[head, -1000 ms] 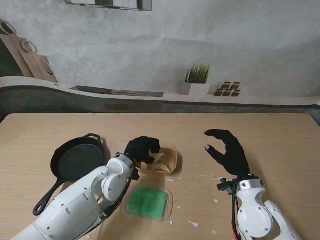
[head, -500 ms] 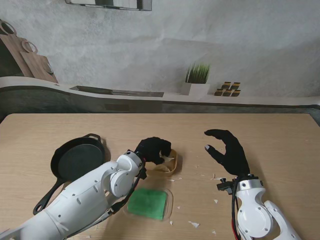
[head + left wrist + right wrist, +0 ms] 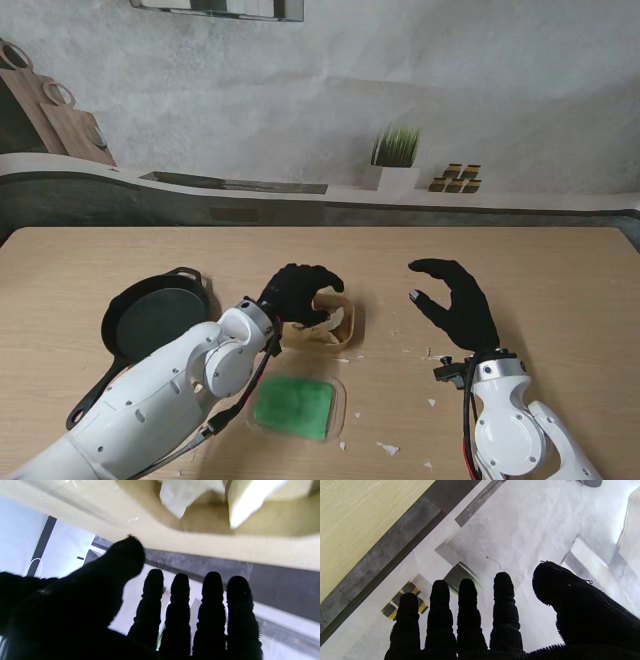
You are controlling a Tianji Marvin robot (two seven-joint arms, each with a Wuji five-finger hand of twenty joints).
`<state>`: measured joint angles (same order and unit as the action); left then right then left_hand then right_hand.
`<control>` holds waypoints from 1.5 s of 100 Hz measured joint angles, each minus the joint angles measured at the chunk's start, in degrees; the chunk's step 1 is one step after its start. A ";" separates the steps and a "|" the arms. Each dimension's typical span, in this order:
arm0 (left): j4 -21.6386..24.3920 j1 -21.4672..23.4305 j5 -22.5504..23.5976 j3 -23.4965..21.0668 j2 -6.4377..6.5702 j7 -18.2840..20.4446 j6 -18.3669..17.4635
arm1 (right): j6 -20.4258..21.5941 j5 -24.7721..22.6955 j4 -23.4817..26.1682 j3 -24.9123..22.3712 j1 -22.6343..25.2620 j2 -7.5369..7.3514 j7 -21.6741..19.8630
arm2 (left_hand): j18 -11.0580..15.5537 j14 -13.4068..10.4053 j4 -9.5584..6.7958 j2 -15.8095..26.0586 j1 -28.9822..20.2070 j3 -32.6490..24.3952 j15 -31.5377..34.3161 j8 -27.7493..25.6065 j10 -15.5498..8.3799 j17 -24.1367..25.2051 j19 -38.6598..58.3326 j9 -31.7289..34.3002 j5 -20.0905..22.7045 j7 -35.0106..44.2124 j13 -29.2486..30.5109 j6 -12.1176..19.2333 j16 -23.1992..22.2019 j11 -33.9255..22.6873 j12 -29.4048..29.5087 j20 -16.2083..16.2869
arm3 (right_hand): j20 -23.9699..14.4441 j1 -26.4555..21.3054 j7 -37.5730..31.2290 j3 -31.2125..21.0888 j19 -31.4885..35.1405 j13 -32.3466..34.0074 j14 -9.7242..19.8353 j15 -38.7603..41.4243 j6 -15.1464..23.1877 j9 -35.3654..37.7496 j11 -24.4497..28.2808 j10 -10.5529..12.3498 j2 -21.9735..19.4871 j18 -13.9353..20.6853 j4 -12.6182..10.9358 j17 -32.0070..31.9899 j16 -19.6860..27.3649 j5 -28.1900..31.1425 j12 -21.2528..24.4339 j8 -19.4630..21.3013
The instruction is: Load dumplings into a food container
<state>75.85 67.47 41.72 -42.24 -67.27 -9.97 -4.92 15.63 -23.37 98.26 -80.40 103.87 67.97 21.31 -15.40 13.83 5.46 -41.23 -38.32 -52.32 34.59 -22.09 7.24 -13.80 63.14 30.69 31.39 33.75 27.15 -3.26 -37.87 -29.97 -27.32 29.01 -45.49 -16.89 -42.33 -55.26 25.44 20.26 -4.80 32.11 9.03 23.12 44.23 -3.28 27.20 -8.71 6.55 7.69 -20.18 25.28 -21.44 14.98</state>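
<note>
Two hands spread empty: your left hand hovers over the container of dumplings at the pan's three o'clock.

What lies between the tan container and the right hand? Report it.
In the stand view, only bare wooden table with a few small white scraps lies between the tan container and the open right hand.
</note>
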 measured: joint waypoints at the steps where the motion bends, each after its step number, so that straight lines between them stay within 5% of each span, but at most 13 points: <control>1: 0.84 0.59 0.88 -0.80 0.17 0.15 -0.26 | 0.00 -0.03 0.04 -0.01 0.02 -0.01 -0.02 | 0.00 0.02 -0.01 0.20 0.01 0.51 0.03 0.02 0.00 0.50 0.00 -0.14 0.00 -0.11 -0.24 0.00 0.00 0.00 0.00 0.03 | 0.00 0.00 0.00 0.00 0.00 0.00 0.00 0.00 0.00 0.00 0.00 0.00 0.00 0.00 0.00 0.00 0.00 0.00 0.00 0.00; 10: 8.67 6.64 8.19 -8.62 1.57 0.70 -2.35 | -0.17 -0.08 0.89 -0.06 0.44 -0.13 -0.59 | -0.13 0.13 -0.01 3.54 3.93 4.06 0.34 0.05 0.00 3.74 -0.56 -0.42 -0.78 0.66 -1.39 0.15 -0.02 -1.68 -1.07 0.81 | 0.00 0.00 0.00 0.00 0.00 0.00 0.00 0.00 -0.02 0.00 0.00 0.00 0.00 0.00 0.00 0.00 0.00 -0.01 0.00 0.00; 20: 17.77 14.95 10.19 -17.84 2.95 3.20 -4.02 | -1.70 -1.20 3.12 -0.09 1.65 -0.49 -2.02 | -1.45 0.22 -0.12 8.73 6.81 10.01 0.63 -4.13 0.00 6.62 -1.53 -0.54 -0.51 4.68 -3.67 -0.05 -0.04 -2.04 -2.27 1.54 | 0.00 0.00 -0.01 0.00 0.00 0.01 -0.01 0.00 -1.39 0.00 0.00 -0.29 0.00 0.00 0.00 0.00 0.00 -0.31 -0.01 0.07; 31: 23.20 23.30 19.30 -26.63 4.36 3.91 -8.49 | -2.96 -5.27 6.45 -0.38 4.27 -1.22 -4.47 | -1.62 0.31 -0.92 14.82 8.22 18.41 -1.86 -8.69 0.00 9.20 -4.36 -0.56 8.42 7.69 -5.59 -1.83 -0.03 0.62 -1.89 1.78 | -0.03 0.01 -0.93 0.08 0.43 0.05 -0.16 1.31 -2.50 0.00 0.00 -0.57 0.00 0.00 0.00 0.67 -0.72 -0.69 -0.23 0.74; 45: 25.18 31.72 15.52 -32.84 5.74 4.46 -8.70 | -6.23 -10.76 9.67 0.18 8.17 -2.25 -4.91 | -2.09 1.62 -1.54 18.93 8.17 23.56 -5.64 -9.28 0.58 12.01 -8.91 -0.35 15.35 5.41 -8.01 -4.30 1.95 3.86 0.61 1.38 | -1.35 0.02 -2.19 0.57 2.04 0.74 -2.63 4.30 -6.15 2.28 0.86 -1.44 0.37 -0.32 0.00 2.16 -2.47 -0.69 -0.77 1.37; 54: 25.56 36.12 17.06 -35.32 6.04 3.95 -8.73 | -10.72 -11.33 13.56 0.50 11.43 -3.07 -9.81 | -2.81 1.76 -1.56 20.58 8.14 26.28 -9.61 -8.54 0.59 14.54 -13.74 -0.36 17.15 3.52 -10.19 -4.62 5.20 6.08 3.37 -1.30 | -2.20 0.04 -3.18 1.00 3.00 1.27 -3.60 6.56 -8.08 2.95 1.93 -2.48 0.37 -0.91 0.00 2.93 -3.55 -0.09 -1.38 1.41; 71: 25.51 41.73 16.80 -36.56 6.38 2.99 -7.77 | -16.30 -19.87 17.77 3.55 15.32 -4.87 -14.56 | -2.90 0.56 -1.57 23.31 7.26 29.09 -12.43 -4.42 0.59 17.63 -19.94 -0.59 17.56 -3.11 -12.18 -5.00 6.84 7.87 6.09 -4.36 | -3.55 1.48 -2.87 3.37 4.41 1.32 -4.17 8.78 -9.35 3.58 2.89 -2.50 0.38 -1.02 0.00 3.42 -4.57 0.18 -1.69 1.41; 85: 24.61 43.67 11.58 -35.37 6.31 1.89 -2.57 | -25.39 -20.68 20.02 7.11 15.72 -6.16 -22.71 | -2.90 0.05 -1.57 24.11 6.49 30.19 -12.82 -3.14 0.60 18.14 -27.65 -1.11 18.91 -5.05 -15.15 -7.38 6.84 7.87 6.10 -5.63 | -4.80 2.18 -2.79 4.79 6.08 1.32 -5.03 11.94 -9.43 3.60 5.00 -2.86 -0.89 -1.24 0.00 3.45 -5.99 1.34 -2.77 1.41; 95: 24.00 44.30 9.95 -34.56 6.03 2.36 -0.22 | -30.25 -23.86 20.44 10.69 15.19 -6.94 -23.75 | -2.91 -0.22 -1.58 24.71 5.86 31.64 -12.86 -3.09 0.71 18.46 -33.67 -1.12 20.27 -5.99 -15.78 -8.59 6.56 7.88 6.10 -3.29 | -6.16 2.89 -2.84 4.79 14.23 1.94 -6.22 16.03 -9.57 3.60 7.92 -3.74 -1.40 -1.31 0.00 2.77 -7.90 2.85 -3.71 1.44; 103: 23.04 44.37 9.92 -33.67 5.87 2.12 0.04 | -32.46 -26.93 19.89 13.55 13.96 -7.23 -23.77 | -2.91 -0.55 -1.58 24.71 4.61 31.73 -12.41 -3.08 1.19 18.56 -36.34 -1.12 20.89 -6.52 -15.84 -9.14 5.88 7.88 5.84 -1.36 | -2.89 3.04 -3.32 4.83 24.40 1.95 -6.22 18.29 -9.57 3.60 10.02 -3.74 -2.06 -0.48 0.00 -0.05 -8.92 2.91 -4.28 2.72; 115: 21.67 44.27 10.20 -32.12 5.79 1.15 0.84 | -37.76 -26.95 19.04 16.90 11.91 -7.42 -24.81 | -2.91 -0.56 -1.58 24.71 4.61 31.70 -12.13 -3.08 1.19 18.58 -37.10 -1.12 20.89 -7.16 -15.86 -9.27 5.29 7.23 4.91 -0.49 | 2.13 3.05 -3.39 4.84 33.50 1.95 -6.23 19.65 -9.57 3.59 10.83 -4.10 -2.07 0.10 0.00 -2.38 -9.51 2.91 -4.49 3.46; 150: 21.40 43.59 9.64 -30.23 5.66 0.64 2.56 | -46.00 -23.11 16.34 21.89 7.36 -7.54 -27.35 | -2.91 -0.57 -1.59 24.71 3.17 30.91 -11.47 -3.64 1.22 18.72 -37.30 -1.67 20.98 -5.33 -16.43 -11.32 5.14 7.08 4.31 2.09 | 5.63 3.66 -3.39 5.49 36.52 1.06 -6.78 20.34 -11.54 1.01 11.50 -4.58 -3.69 0.81 -0.01 -5.02 -9.82 2.80 -4.86 3.47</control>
<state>97.25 111.06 51.36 -72.47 -61.60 -9.33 -2.36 -30.37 -46.48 114.60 -58.51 111.24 60.44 -6.04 -18.31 13.26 3.87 -16.52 -35.15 -21.41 23.11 -25.73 8.45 4.92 25.84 29.03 52.36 28.41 10.72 -14.58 -32.74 -22.89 -23.02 31.11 -39.86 -13.23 -45.72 -49.77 61.96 21.32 -11.58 52.44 -2.52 24.13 55.73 -7.86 23.51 -7.91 6.54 2.68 -30.00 28.08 -26.30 18.44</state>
